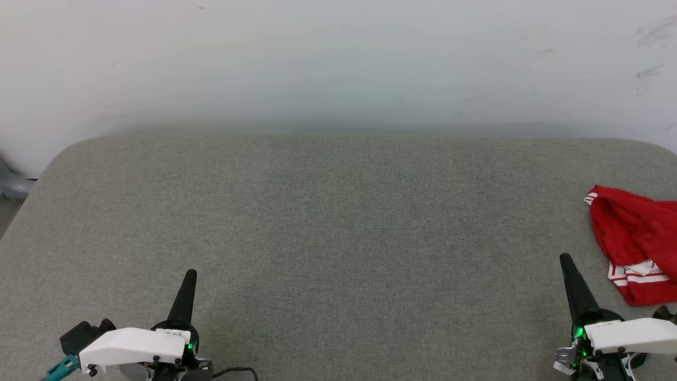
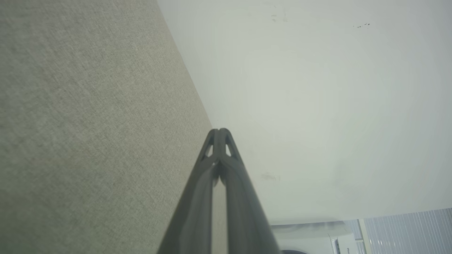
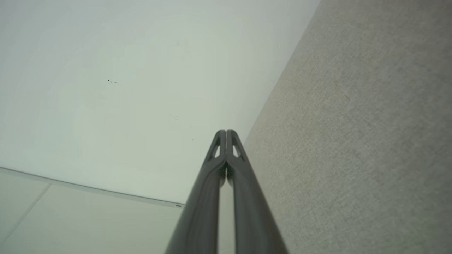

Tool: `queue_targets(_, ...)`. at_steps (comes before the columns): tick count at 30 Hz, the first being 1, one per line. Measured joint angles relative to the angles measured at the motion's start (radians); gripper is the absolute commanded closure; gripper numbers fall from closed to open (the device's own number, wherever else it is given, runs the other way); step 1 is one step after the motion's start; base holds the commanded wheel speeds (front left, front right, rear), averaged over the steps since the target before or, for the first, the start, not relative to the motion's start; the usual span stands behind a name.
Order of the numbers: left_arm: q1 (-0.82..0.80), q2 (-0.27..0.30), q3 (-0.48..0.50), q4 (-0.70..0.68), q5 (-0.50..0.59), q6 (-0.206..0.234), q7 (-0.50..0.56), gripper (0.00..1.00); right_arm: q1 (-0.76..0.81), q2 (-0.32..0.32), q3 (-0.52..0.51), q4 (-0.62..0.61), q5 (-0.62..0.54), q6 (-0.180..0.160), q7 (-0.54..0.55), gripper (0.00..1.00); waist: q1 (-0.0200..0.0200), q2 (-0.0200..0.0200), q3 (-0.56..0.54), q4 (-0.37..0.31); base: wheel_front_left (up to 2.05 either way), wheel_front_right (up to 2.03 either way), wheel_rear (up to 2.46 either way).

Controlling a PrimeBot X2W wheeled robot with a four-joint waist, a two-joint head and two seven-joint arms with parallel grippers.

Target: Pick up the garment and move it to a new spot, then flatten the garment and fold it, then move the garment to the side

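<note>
Both closed, empty — left end effector (image 1: 190,274), right end effector (image 1: 565,259); garment (image 1: 632,233) bunched at 3 o'clock may slip from a shallow pinch.

Grey fabric surface (image 1: 338,211) with rounded corners, scuffed white wall (image 1: 338,63) behind, white appliance (image 2: 310,240) beyond

The grey pad (image 1: 338,222) lies open across its middle and left, passable between the left gripper (image 1: 190,274) and the right gripper (image 1: 565,259), bounded at the far edge by the wall (image 1: 338,63); sole obstruction: the garment (image 1: 634,233), bunched at the right edge, just beside the right gripper.
</note>
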Motion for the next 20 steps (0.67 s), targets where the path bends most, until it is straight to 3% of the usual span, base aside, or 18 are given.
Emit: queue_targets(20, -0.029, -0.004, 0.022, 0.018, -0.171, -0.024, 0.042, 1.0, -0.03, 0.003, -0.01, 0.016, 0.158, 0.0, 0.041, 1.0, 0.0, 0.0, 0.008, -0.006, 0.0, 0.0, 0.0)
